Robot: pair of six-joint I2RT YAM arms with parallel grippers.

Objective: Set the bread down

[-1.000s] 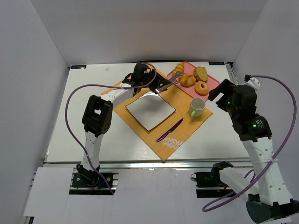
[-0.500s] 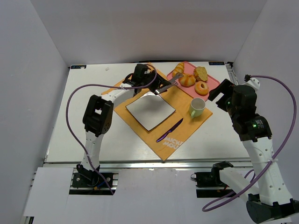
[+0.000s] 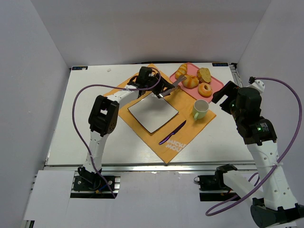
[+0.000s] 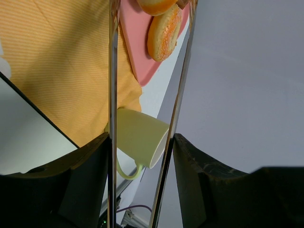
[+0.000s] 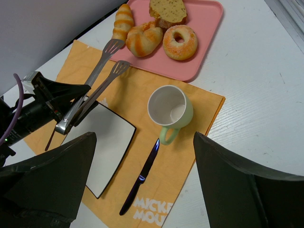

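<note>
- Bread (image 5: 145,40) is not yet picked up; nearest you, the right gripper (image 3: 222,92) hangs spread wide and empty beside the cup (image 3: 200,108).
- Over the mat (image 3: 187,128), your left gripper (image 5: 64,104) clamps the tongs (image 5: 97,76), blades apart, above the plate's (image 3: 152,114) far corner.
- Farthest, the bread lies on the tray (image 5: 209,19) between roll (image 5: 123,21) and doughnut (image 5: 180,42), tong tips just short: you're reaching. Next, straddle it and squeeze.

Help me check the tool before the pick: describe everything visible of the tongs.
The tongs are shiny metal: two thin arms, joined at the rear, each ending in a slotted, spatula-like tip. The left gripper holds them near the rear, jaws part open around both arms. The tips stand apart and empty, one at the pink tray edge short of the bread, the other over the orange placemat.
</note>
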